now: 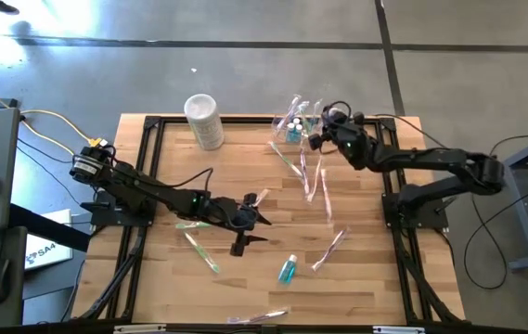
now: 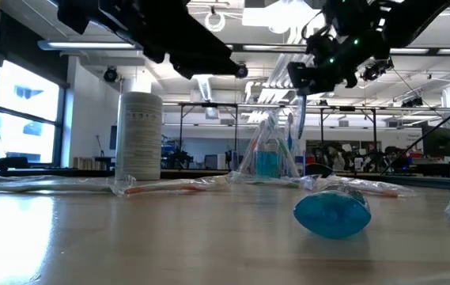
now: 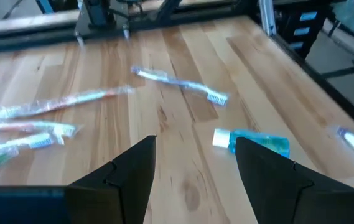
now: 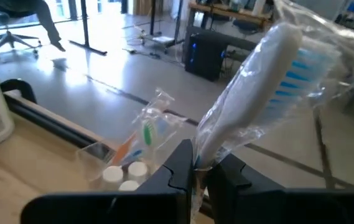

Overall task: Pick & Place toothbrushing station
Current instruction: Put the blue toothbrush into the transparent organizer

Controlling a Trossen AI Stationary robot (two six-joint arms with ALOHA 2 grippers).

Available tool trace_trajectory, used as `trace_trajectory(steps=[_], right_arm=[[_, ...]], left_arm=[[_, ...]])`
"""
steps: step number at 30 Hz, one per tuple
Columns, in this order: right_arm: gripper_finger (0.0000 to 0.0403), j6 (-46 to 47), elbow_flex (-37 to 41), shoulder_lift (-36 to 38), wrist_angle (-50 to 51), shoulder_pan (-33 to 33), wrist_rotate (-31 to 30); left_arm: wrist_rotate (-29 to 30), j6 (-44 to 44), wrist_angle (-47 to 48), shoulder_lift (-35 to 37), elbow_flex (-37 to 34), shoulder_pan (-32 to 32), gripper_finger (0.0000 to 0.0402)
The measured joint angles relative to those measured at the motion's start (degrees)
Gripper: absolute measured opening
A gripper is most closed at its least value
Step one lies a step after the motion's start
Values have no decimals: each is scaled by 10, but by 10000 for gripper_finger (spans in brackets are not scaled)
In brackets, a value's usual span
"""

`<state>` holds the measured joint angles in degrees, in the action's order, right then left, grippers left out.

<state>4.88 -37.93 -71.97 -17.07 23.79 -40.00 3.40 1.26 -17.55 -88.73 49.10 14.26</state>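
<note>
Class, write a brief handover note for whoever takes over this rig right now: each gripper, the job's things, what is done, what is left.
Right gripper: shut on a wrapped toothbrush, raised by the clear holder at the table's far edge.
Left gripper: open, empty, mid-table near a small blue bottle.
Done: some brushes and bottles already stand in the holder.
Left: several wrapped brushes and the blue bottle lie loose on the table.

arms (image 1: pixel 152 190) (image 1: pixel 431 162): 2 | white cylinder (image 1: pixel 204 121): 1 | clear holder (image 1: pixel 293 125): 1 | loose blue bottle (image 1: pixel 288 270): 1 | wrapped toothbrushes (image 1: pixel 203 252): at least 7

table (image 1: pixel 245 158): pale wood planks, smooth, faint sheen
toothbrush (image 4: pixel 251 93): white plastic (in crinkly clear glossy wrap)
station (image 4: pixel 111 163): clear thin plastic
</note>
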Motion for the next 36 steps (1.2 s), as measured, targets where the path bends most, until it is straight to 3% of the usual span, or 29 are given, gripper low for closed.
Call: trace_trajectory(steps=[10,15,23,31,36], right_arm=[[20,43,0,-107,-45,75,88],[38,41,0,-137,-46,82,91],[121,44,0,-125,-41,81,159],[232,74,0,-119,-10,81,169],[265,103,0,-73,11,66,212]], left_arm=[[0,0,15,0,0,0,216],[-1,0,15,0,0,0,216],[-1,0,22,0,0,0,216],[0,0,45,0,0,0,216],[-20,-15,37,0,0,0,216]])
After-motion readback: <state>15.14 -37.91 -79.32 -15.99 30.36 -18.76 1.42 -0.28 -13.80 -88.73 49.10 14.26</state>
